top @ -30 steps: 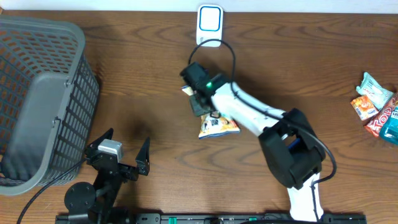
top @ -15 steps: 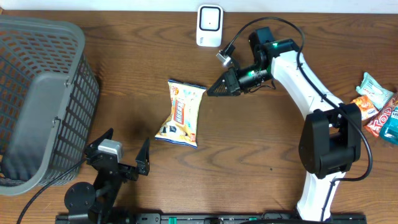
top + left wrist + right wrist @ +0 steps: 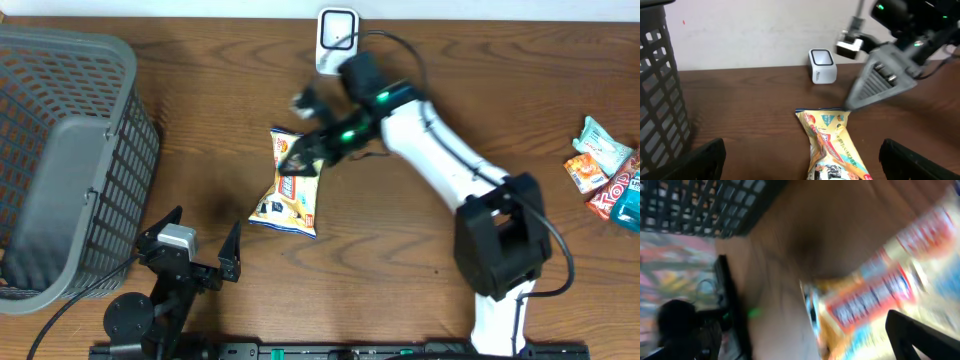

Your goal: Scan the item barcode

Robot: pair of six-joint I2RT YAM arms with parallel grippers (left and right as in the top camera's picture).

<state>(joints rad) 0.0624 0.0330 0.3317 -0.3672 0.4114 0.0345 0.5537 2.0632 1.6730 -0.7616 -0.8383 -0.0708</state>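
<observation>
The item, a yellow snack bag (image 3: 290, 188) with red lettering, lies flat on the brown table, left of centre. It also shows as the bag (image 3: 836, 145) in the left wrist view and, blurred, as the bag (image 3: 880, 297) in the right wrist view. The white barcode scanner (image 3: 337, 40) stands at the back edge. My right gripper (image 3: 297, 158) hovers over the bag's far end, motion-blurred, jaws open with nothing between them. My left gripper (image 3: 190, 262) rests near the front edge, open and empty, pointing at the bag.
A grey mesh basket (image 3: 60, 150) fills the left side of the table. Several small snack packets (image 3: 605, 168) lie at the far right edge. The right arm's black cable loops over it.
A second ago the right gripper held the bag near the scanner; the bag then lay on the table. The gripper has swung back left over the bag's top and opened.
</observation>
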